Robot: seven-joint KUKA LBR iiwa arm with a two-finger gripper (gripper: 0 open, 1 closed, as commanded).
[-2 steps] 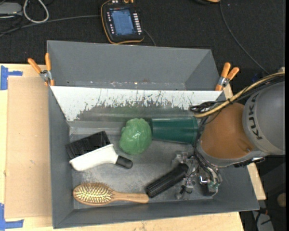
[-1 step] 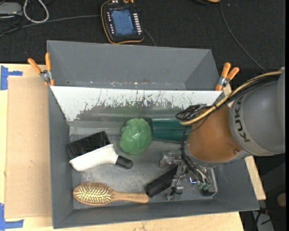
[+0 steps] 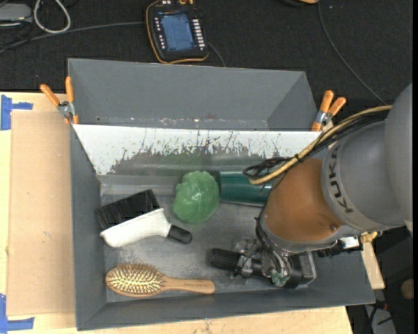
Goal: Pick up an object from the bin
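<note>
Black and stubby, lying on the grey floor toward the front right of the bin point(image 3: 188, 92): a small dark piece point(image 3: 221, 258), right against the left side of the gripper point(image 3: 261, 264). Cannot tell whether loose or part of the tool itself. Gripper down low, close to the floor, under the orange cover point(image 3: 299, 207) of the wrist, with the big grey arm point(image 3: 366, 172) coming in from the right. How wide the gripper stands: cannot tell (too much dark metal and wiring bunched together there). Nothing plainly seen held in it.

Nearest to the left, along the front wall: a wooden hairbrush point(image 3: 157, 282), flat on the floor, oval bristle head to the left, handle pointing right, handle tip near the dark piece but apart from it.

Further back and left: a scrubbing brush point(image 3: 136, 221) with a white handle and black bristles, lying at a slant, with a dark end toward the middle of the bin.

Just beside it, near the middle: a lumpy green ball point(image 3: 196, 197).

Behind the ball and touching it or nearly so: a dark teal tube point(image 3: 240, 188) lying on its side along the back slope, right end hidden behind the orange cover.
</note>
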